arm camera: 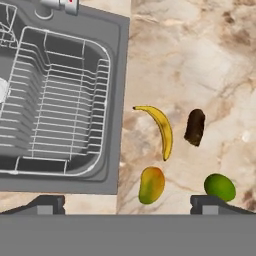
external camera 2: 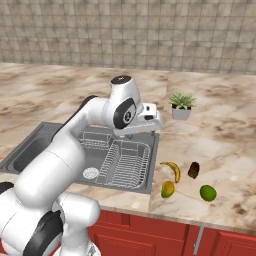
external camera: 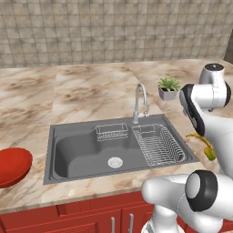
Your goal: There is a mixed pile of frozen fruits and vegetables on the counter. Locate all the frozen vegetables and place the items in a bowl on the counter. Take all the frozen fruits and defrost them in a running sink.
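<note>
sink (external camera: 82,150) in counter (external camera 2: 225,130) | bowl (external camera: 12,166) left | 4 produce items (external camera 2: 182,181) right

- My counter (external camera 2: 220,135) looks like polished marble, beige veined with brown.
- The sink (external camera: 77,150) is matt dark grey metal; its wire rack (external camera: 157,144) is thin bright metal.
- The tap (external camera: 140,101) is shiny chrome.
- The bowl (external camera: 12,164) is smooth, glossy red.
- The banana (arm camera: 161,129) has smooth yellow skin.
- The wall (external camera: 113,27) behind is matt, mottled tile.
- My arm (external camera 2: 75,145) is glossy white plastic.
</note>
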